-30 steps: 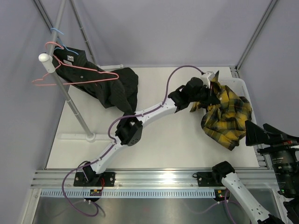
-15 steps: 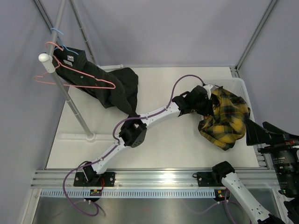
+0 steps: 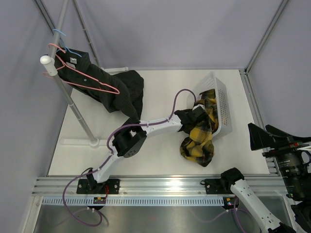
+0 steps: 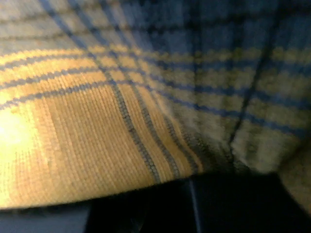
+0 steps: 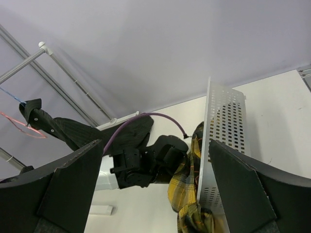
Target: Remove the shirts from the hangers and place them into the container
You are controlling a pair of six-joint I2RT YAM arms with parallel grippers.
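The left gripper [image 3: 194,119] was pressed into the plaid shirt [image 3: 197,143]. It was shut on the cloth. From above its fingers were buried in folds, and its wrist view was filled with blurred yellow weave, with only a dark edge seen at the bottom.

One basket [image 3: 221,104] was counted, tipped on its side just beyond that gripper. Part of the plaid shirt was seen inside it, and the rest was spilled onto the table [image 3: 160,160].

The right gripper [image 5: 155,145] was held wide apart, gripping nothing, off the table's right edge, and its arm was cut off by the frame.

Two shirts were counted. The black shirt [image 3: 109,87] was hung at the rail [image 3: 73,104] in the far left corner, its lower end draped onto the table.

Two hangers were counted. The pink hanger lay across the black shirt. Of the blue hanger [image 3: 59,33], little more than the hook was seen. Which hanger carried the shirt could not be made out.
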